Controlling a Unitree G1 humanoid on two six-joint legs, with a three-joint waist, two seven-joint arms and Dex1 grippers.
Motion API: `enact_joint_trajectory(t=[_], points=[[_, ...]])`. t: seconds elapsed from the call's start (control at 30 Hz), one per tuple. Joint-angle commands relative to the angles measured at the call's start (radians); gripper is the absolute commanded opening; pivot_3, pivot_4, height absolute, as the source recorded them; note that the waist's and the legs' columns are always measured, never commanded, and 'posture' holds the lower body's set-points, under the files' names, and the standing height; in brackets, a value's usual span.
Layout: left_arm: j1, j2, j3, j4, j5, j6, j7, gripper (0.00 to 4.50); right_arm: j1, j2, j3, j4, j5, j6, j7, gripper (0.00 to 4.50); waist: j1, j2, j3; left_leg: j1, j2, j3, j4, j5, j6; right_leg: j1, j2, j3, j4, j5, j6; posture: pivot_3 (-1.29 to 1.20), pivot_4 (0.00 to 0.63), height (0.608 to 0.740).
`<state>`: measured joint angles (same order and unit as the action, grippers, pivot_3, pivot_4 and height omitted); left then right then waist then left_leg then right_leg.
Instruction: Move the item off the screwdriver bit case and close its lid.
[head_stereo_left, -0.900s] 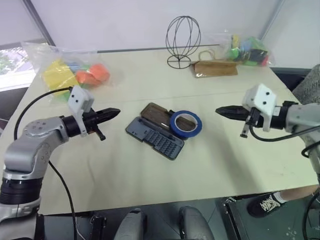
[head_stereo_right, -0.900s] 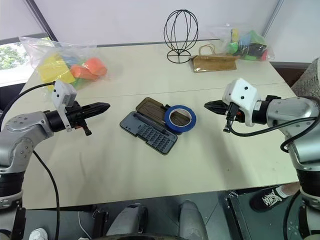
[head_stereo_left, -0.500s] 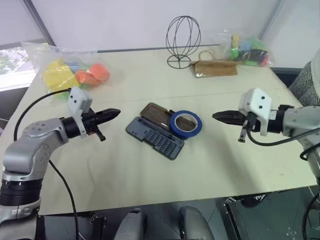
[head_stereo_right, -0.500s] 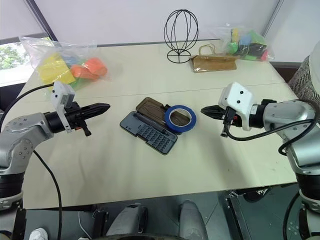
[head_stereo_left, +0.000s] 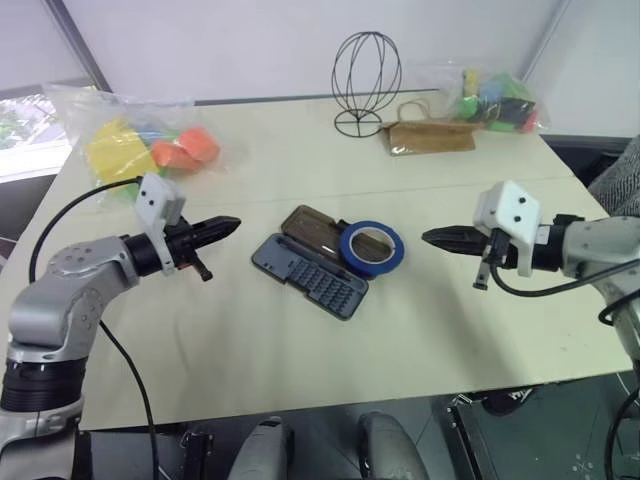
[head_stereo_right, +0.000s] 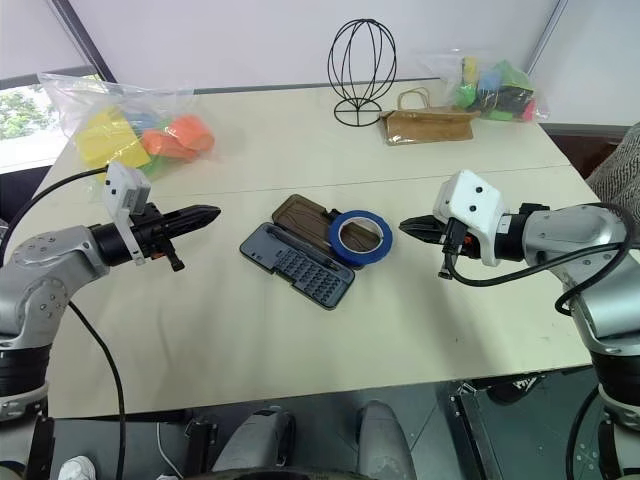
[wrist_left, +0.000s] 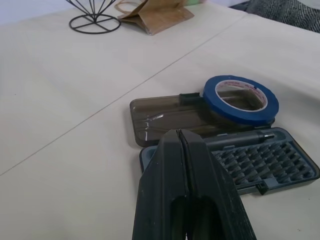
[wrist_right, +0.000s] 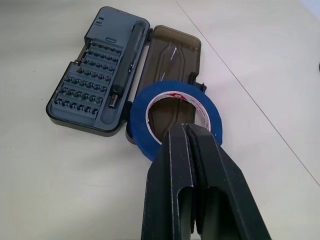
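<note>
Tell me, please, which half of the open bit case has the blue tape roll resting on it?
The dark brown translucent lid, the half lying flat without bits. The roll of blue tape sits on its end; the grey-blue bit tray beside it carries nothing extra.

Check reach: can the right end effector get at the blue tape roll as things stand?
Probably yes. The right end effector, fingers shut, points at the tape roll across bare table; nothing lies between them. It would need to open first.
</note>
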<state>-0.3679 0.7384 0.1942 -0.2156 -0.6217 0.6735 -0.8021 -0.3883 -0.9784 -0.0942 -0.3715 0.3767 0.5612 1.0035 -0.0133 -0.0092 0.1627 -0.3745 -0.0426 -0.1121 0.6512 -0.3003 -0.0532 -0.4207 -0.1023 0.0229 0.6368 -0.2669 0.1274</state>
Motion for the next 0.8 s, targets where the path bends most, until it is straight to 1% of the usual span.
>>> enact_joint_trajectory(t=[0.03,0.17,0.23,0.3,0.33,0.37,0.47,0.5,0.63,0.77,0.8], points=[[-0.013,0.002,0.015,-0.036,-0.011,-0.001,0.003,0.00,-0.010,0.006,-0.007,-0.036,0.011,-0.002,-0.011,0.04,0.000,0.000,0.000,0.000,0.000,0.000,0.000,0.000,0.000,0.000,0.000,0.000,0.000,0.000,0.000,0.00,0.150,0.740],[-0.012,0.005,0.010,-0.036,-0.008,0.000,0.001,0.00,-0.014,0.012,-0.003,-0.037,0.011,-0.004,-0.016,0.04,0.000,0.000,0.000,0.000,0.000,0.000,0.000,0.000,0.000,0.000,0.000,0.000,0.000,0.000,0.000,0.00,0.150,0.740],[-0.016,-0.001,0.002,-0.031,-0.005,-0.003,0.002,0.00,-0.019,0.020,0.017,-0.019,-0.014,-0.026,-0.024,0.57,0.000,0.000,0.000,0.000,0.000,0.000,0.000,0.000,0.000,0.000,0.000,0.000,0.000,0.000,0.000,0.00,0.150,0.740],[-0.018,-0.006,-0.007,-0.026,0.001,-0.007,0.003,0.00,-0.011,0.020,0.046,-0.009,-0.046,-0.058,-0.021,1.31,0.000,0.000,0.000,0.000,0.000,0.000,0.000,0.000,0.000,0.000,0.000,0.000,0.000,0.000,0.000,0.00,0.150,0.740],[-0.018,-0.007,-0.012,-0.027,0.003,-0.008,0.001,0.00,-0.006,0.025,0.057,-0.008,-0.053,-0.064,-0.023,1.95,0.000,0.000,0.000,0.000,0.000,0.000,0.000,0.000,0.000,0.000,0.000,0.000,0.000,0.000,0.000,0.00,0.150,0.740],[-0.018,-0.008,-0.018,-0.029,0.005,-0.009,0.000,0.00,-0.003,0.033,0.069,-0.003,-0.061,-0.071,-0.027,2.38,0.000,0.000,0.000,0.000,0.000,0.000,0.000,0.000,0.000,0.000,0.000,0.000,0.000,0.000,0.000,0.00,0.150,0.740],[-0.024,-0.013,-0.030,-0.029,0.012,-0.013,0.000,0.00,-0.005,0.040,0.121,0.027,-0.118,-0.124,-0.031,4.10,0.000,0.000,0.000,0.000,0.000,0.000,0.000,0.000,0.000,0.000,0.000,0.000,0.000,0.000,0.000,0.00,0.150,0.740],[-0.025,-0.013,-0.032,-0.028,0.014,-0.014,0.000,0.00,-0.008,0.042,0.131,0.036,-0.135,-0.141,-0.034,4.47,0.000,0.000,0.000,0.000,0.000,0.000,0.000,0.000,0.000,0.000,0.000,0.000,0.000,0.000,0.000,0.00,0.150,0.740],[-0.025,-0.022,-0.041,-0.026,0.023,-0.021,0.002,0.00,-0.026,0.064,0.219,0.107,-0.258,-0.250,-0.060,4.47,-0.001,0.000,0.000,0.000,0.000,0.000,0.000,0.000,0.000,0.000,0.000,0.000,0.000,0.000,0.000,0.00,0.150,0.740],[-0.015,-0.024,-0.043,-0.038,0.028,-0.023,0.004,0.00,-0.032,0.091,0.264,0.171,-0.347,-0.321,-0.091,4.47,-0.002,0.000,0.000,0.000,0.000,0.000,0.000,0.000,0.000,-0.001,0.000,0.000,0.001,0.000,0.000,0.00,0.150,0.740],[-0.011,-0.026,-0.042,-0.042,0.028,-0.022,0.006,0.00,-0.042,0.113,0.269,0.198,-0.360,-0.333,-0.108,4.47,-0.002,0.000,0.000,0.000,0.000,0.000,0.000,0.000,0.000,-0.001,0.000,0.000,0.001,0.000,0.000,0.00,0.150,0.740]])
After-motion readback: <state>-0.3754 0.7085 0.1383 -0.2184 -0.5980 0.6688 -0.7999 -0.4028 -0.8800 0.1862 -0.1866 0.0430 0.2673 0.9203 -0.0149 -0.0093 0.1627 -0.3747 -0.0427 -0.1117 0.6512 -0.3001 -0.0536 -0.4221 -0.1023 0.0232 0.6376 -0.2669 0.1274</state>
